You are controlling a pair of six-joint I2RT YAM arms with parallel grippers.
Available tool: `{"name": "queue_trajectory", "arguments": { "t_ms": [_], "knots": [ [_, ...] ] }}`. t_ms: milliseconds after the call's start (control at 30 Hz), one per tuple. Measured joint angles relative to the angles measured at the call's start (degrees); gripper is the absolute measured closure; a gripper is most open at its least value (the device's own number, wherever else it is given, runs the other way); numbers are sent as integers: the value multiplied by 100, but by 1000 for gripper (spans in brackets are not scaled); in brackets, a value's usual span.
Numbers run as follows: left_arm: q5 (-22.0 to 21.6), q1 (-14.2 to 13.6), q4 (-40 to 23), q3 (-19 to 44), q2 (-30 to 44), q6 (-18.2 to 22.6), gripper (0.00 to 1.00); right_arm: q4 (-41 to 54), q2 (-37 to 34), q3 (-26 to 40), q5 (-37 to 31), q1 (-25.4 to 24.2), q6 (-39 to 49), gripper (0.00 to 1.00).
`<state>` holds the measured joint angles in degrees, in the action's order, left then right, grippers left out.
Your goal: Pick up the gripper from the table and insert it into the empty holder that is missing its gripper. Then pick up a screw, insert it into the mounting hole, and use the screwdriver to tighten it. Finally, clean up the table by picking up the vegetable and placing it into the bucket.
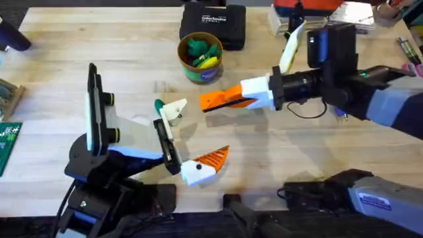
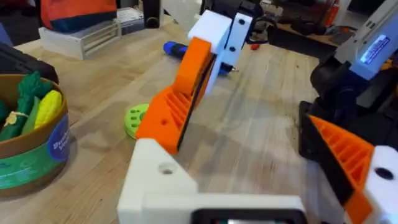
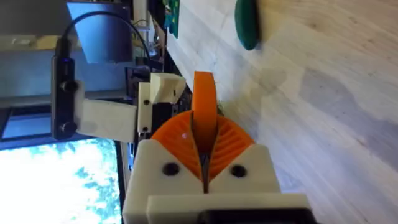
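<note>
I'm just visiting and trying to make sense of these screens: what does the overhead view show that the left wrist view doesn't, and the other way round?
Overhead adds the holder's tall black plate, and more of the black tool case. Left wrist adds a flat lime-green disc. Both share the green bucket of toys and the right tool, its orange fingers shut on a loose orange fingertip.

Orange-fingered white gripper at holder's bracket; dark green vegetable beside it.
</note>
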<state>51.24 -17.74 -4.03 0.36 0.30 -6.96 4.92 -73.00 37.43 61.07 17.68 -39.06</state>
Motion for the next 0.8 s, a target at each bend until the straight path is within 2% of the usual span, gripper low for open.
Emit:
{"name": "queue_trajectory", "arguments": {
  "t_ms": [167,567,800],
  "knots": [
    [0,0,0,0,0,0,15,-563,-136,0,247,272,-203,987],
    [0,0,0,0,2,0,15,-709,-442,0,629,408,-390,987],
    [-27,10,17,0,0,4,15,-1634,-618,0,843,492,-888,987]
  ]
}}
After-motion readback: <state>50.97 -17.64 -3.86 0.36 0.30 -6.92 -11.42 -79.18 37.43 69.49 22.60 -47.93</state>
